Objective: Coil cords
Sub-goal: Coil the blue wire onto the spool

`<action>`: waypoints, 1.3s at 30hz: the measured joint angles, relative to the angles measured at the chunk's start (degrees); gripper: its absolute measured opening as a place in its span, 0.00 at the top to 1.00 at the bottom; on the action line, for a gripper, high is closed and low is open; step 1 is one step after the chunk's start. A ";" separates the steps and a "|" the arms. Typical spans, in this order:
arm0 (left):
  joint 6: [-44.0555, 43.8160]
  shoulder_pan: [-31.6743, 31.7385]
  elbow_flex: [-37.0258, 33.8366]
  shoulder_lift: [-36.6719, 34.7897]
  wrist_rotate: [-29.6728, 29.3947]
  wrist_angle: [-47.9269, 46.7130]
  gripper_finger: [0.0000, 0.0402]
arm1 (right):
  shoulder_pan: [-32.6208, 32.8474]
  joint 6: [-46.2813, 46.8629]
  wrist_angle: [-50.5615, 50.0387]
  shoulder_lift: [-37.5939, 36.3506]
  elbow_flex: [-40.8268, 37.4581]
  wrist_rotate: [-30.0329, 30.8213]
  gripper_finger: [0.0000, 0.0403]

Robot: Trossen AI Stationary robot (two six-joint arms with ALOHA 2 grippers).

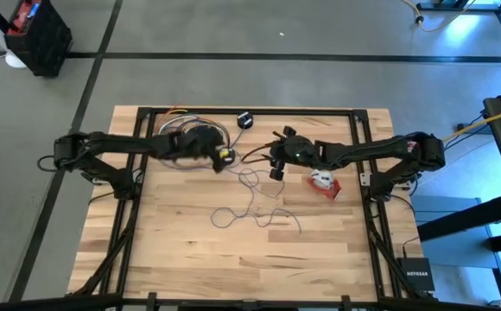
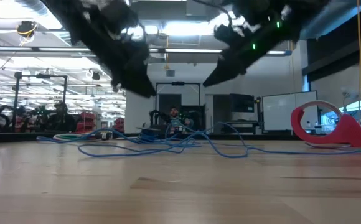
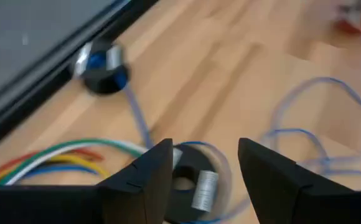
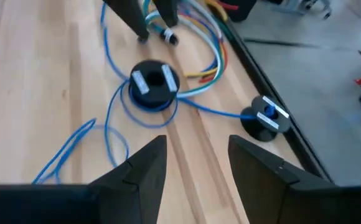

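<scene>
Fingers of left arm spread, black puck w/ blue cord between them

One desk carries the lot: one long thin blue cord strewn in loose loops, two small black round pucks, one lying among the loops and the other near the desk's edge, and one red-and-white tape dispenser. Beside the first puck lies one bunch of coloured wires, in which green, white, yellow, red and blue strands can be counted. Two dark arms reach over the desk, each with one pair of jaws, so there is one left gripper and one right gripper.
</scene>
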 joint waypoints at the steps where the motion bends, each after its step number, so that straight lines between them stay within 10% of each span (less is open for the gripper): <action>1: -1.16 2.63 -0.01 1.02 2.72 0.31 0.56 | -0.55 0.31 3.88 0.57 -1.81 -0.79 0.56; 14: -3.41 18.93 0.02 15.68 28.04 4.04 0.56 | -1.45 1.66 14.18 9.72 -5.58 -5.25 0.56; 39: -0.52 15.22 0.08 19.48 36.06 6.34 0.56 | -1.45 1.92 14.86 10.48 -5.56 -5.19 0.56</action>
